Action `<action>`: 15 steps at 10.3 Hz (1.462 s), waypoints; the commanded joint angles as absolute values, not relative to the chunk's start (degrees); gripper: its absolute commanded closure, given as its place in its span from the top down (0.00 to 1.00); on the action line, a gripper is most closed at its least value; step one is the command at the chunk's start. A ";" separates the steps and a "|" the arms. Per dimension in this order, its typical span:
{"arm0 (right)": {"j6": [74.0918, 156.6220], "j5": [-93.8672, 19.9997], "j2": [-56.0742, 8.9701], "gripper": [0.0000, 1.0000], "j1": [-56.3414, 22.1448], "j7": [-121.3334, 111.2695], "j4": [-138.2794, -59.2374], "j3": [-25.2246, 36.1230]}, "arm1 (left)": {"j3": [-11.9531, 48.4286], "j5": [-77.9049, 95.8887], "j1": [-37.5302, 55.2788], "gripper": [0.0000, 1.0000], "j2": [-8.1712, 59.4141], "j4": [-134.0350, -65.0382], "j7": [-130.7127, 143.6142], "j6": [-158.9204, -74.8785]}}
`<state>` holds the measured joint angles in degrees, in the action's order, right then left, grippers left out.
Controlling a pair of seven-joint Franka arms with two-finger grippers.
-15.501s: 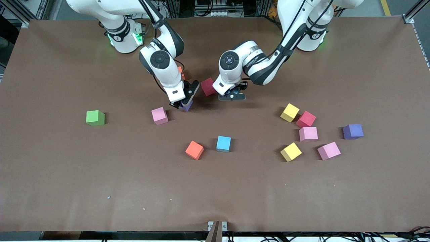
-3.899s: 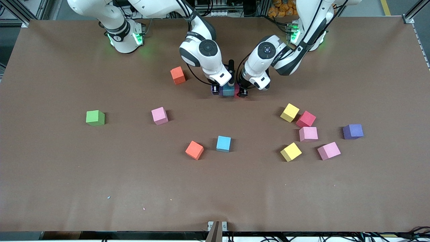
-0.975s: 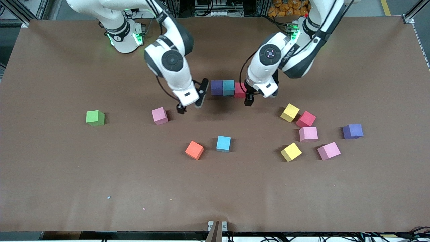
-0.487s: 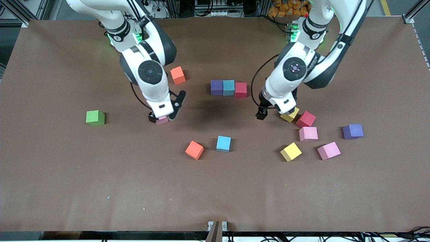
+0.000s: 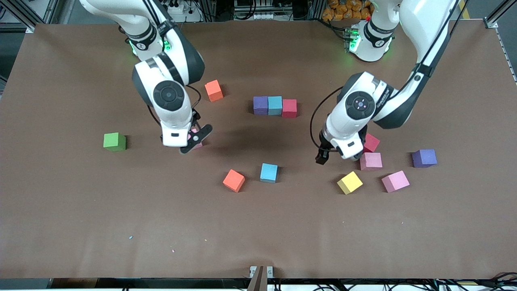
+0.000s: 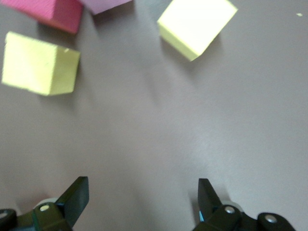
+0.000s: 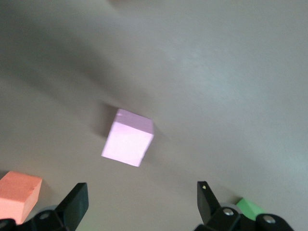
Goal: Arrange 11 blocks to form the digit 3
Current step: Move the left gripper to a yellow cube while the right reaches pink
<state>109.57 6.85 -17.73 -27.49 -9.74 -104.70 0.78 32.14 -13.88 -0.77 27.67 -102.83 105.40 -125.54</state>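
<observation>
A: Progress? Start with the brown matte surface (image 5: 258, 226).

B: Early, by my read. Only three small matte foam cubes sit in a touching row on it: purple cube (image 5: 260, 105), teal-blue cube (image 5: 275, 105), dark red cube (image 5: 289, 108). That looks like one bar of the 3; eight more to place.

A: Arms?

B: Right tool (image 5: 190, 142) is over a pink foam cube (image 7: 128, 137), fingers spread apart, nothing held. Left tool (image 5: 335, 155) is fingers apart too, empty, raised over the cluster at the left arm's end of the surface.

A: Loose cubes?

B: One orange cube (image 5: 213, 90) sits toward the right arm's end from the row. Another orange cube (image 5: 234, 180) and a light blue cube (image 5: 269, 173) sit side by side, nearer the front camera than the row. The cluster: red cube (image 5: 371, 142), pink cube (image 5: 370, 161), second pink cube (image 5: 395, 181), yellow cube (image 5: 349, 182), another purple cube (image 5: 424, 158). The left wrist view shows one more yellow cube (image 6: 39, 63), hidden under the arm in the front view.

A: Extras?

B: Green cube (image 5: 114, 142), well apart, toward the right arm's end of the surface.

A: Look?

B: Equal size, sharp edges, flat dull colour; loose ones lie at odd angles.
</observation>
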 commanded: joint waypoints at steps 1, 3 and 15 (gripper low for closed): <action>109.77 5.97 -17.75 1.00 -21.73 -7.56 -103.28 0.26 | 30.95 -16.79 -0.70 1.00 30.94 -96.16 95.95 -121.29; 110.65 5.27 -20.46 1.00 -20.65 -6.16 -103.27 0.17 | 28.31 -16.96 -0.53 1.00 31.63 -94.32 88.10 -121.29; 113.82 5.80 -25.84 1.00 -20.83 -4.75 -103.54 0.18 | 21.80 -17.05 0.00 1.00 40.25 -86.75 67.42 -121.38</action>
